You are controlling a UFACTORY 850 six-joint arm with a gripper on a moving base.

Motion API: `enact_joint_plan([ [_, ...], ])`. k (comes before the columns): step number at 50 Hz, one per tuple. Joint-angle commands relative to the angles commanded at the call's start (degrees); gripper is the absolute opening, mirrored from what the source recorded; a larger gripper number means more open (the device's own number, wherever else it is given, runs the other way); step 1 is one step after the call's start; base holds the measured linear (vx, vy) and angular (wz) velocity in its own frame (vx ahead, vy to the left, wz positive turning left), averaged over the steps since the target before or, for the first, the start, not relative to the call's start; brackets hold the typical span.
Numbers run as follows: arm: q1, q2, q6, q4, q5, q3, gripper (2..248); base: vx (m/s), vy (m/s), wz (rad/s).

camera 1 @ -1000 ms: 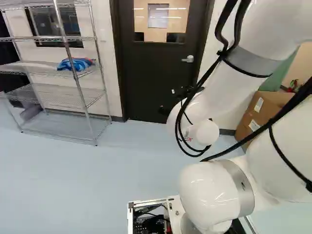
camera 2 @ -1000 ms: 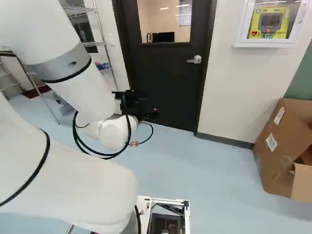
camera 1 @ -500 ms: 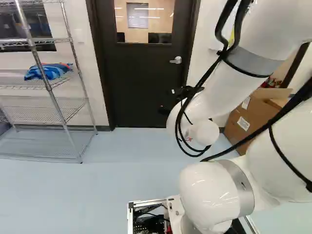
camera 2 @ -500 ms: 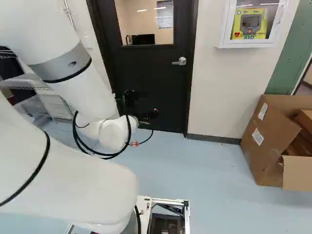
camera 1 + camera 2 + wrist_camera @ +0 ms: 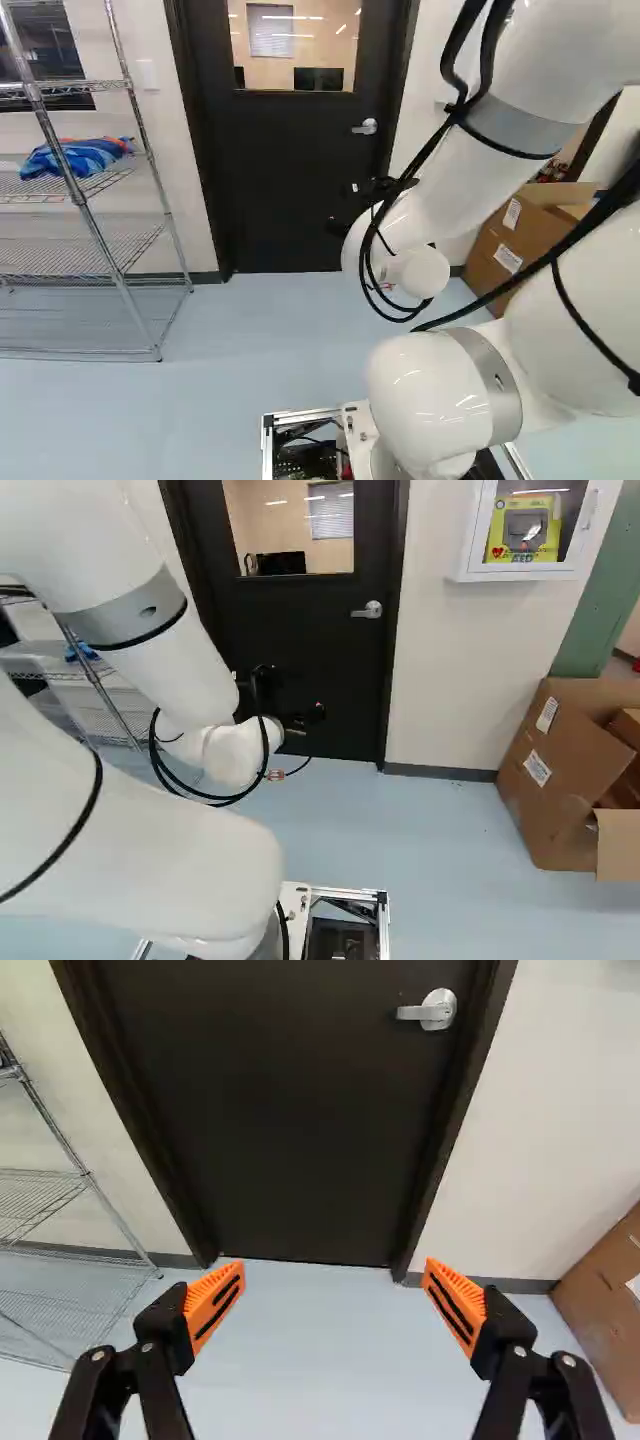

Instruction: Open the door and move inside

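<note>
Logging this one from my remote seat: black door (image 5: 290,170) straight ahead of the base, shut in its dark frame (image 5: 392,660), window (image 5: 300,525) in its upper part. Silver lever handle (image 5: 428,1010) sits by the door's edge on the cardboard box side, below window level. My white arm (image 5: 160,660) reaches out toward the door, with the black gripper (image 5: 300,718) at its end, lower than the handle and apart from it. Wrist view: gripper (image 5: 333,1285) released, two fingers spread wide, orange pads (image 5: 217,1305) facing each other across a broad gap, holding nothing; pale floor (image 5: 320,1360) and the foot of the door show ahead between them. Wire rack (image 5: 100,245) against the wall at the left of the left base view, blue bundle (image 5: 80,157) on one of its shelves. Open cardboard box (image 5: 560,770) on the floor at the right of the right base view, flap hanging out, near the green wall section (image 5: 600,610). White wall cabinet (image 5: 466,540) mounted between door and green section, yellow case (image 5: 525,530) inside. Base frame (image 5: 383,930) pokes in at the foot of the right base view.
</note>
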Motion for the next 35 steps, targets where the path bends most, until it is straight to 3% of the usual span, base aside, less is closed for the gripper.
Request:
enact_joint_plan([
  [17, 0.0, 0.0, 0.0, 0.0, 0.0, 0.0, 247, 0.174, 0.103, -0.028],
  [35, 0.0, 0.0, 0.0, 0.0, 0.0, 0.0, 247, 0.125, 0.046, -0.003],
])
